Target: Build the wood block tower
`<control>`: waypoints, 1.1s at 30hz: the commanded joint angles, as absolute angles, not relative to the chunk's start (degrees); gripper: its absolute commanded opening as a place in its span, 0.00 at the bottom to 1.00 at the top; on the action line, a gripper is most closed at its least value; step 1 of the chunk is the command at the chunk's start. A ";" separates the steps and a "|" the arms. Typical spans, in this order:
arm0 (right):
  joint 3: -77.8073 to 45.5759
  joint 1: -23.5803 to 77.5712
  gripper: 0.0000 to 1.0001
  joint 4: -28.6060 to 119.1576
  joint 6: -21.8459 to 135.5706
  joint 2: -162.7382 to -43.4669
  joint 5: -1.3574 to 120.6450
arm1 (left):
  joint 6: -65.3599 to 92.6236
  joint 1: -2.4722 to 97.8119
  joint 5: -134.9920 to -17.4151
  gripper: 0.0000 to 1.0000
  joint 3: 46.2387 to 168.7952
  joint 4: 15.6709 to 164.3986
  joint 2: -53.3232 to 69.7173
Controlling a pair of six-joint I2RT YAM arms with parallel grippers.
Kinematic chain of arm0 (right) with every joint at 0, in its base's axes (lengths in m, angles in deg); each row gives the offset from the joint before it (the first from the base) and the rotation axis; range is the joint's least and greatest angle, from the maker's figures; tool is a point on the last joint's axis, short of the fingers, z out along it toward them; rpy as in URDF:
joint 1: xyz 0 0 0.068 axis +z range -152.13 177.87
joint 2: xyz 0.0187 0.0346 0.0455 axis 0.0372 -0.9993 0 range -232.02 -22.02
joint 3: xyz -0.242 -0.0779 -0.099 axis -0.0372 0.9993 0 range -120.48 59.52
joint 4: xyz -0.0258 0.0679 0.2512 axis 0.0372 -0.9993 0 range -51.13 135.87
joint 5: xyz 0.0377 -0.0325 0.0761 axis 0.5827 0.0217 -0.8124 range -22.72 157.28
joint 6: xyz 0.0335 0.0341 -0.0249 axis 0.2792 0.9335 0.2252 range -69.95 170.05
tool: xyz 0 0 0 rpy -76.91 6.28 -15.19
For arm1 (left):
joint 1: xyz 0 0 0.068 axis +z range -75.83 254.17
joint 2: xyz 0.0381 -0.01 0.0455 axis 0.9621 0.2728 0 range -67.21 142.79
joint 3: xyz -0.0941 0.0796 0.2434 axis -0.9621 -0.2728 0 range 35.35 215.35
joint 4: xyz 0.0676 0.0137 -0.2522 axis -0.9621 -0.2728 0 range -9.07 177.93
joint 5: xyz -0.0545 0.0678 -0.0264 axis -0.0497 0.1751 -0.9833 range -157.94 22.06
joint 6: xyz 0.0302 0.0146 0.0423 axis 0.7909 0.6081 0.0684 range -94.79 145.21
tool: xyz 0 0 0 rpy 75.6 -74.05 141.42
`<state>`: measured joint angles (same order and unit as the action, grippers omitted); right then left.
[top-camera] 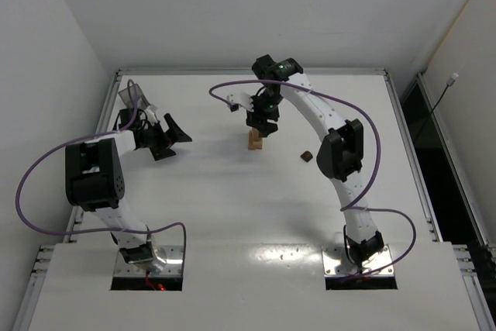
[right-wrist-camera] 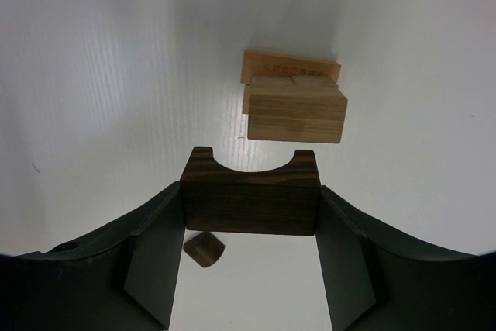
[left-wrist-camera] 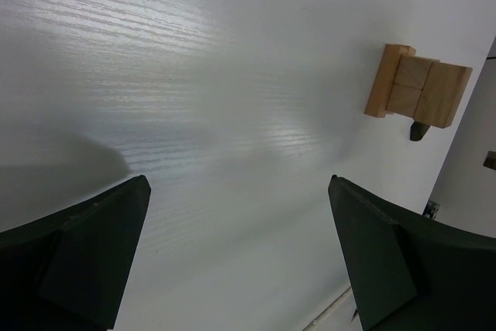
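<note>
**Dark Arch Held Next to the Tan Tower**

Far left, near the back: a see-through dark panel [top-camera: 132, 97] on the left arm's wrist. Just right of it, the left hand [top-camera: 167, 139], fingers [left-wrist-camera: 85, 253] spread wide apart, nothing between them, only bare counter below. In the middle, toward the back: the tower [top-camera: 255, 139], a little stack of light tan blocks, standing on the counter, well apart from the left hand. Right over it in the top view, the right hand [top-camera: 261, 123], squeezed tight on the dark arch [right-wrist-camera: 250, 201], curved cut facing the tower. A gap between arch and tower in the wrist view, so not touching. Further right, a small dark block [top-camera: 306, 156] lying alone on the counter.
</note>
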<state>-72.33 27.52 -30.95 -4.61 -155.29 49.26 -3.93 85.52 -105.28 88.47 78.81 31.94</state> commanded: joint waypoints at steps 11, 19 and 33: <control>-77.68 27.40 0.00 -26.20 -1.46 -158.33 49.44 | -3.35 86.30 -107.14 1.00 90.10 80.11 33.43; -78.82 27.40 0.00 -23.91 -0.31 -160.09 49.97 | -3.35 86.30 -107.67 1.00 90.10 80.11 33.43; -78.82 27.93 0.00 -24.44 -0.84 -161.15 51.11 | -3.35 86.30 -108.19 1.00 90.10 80.64 33.95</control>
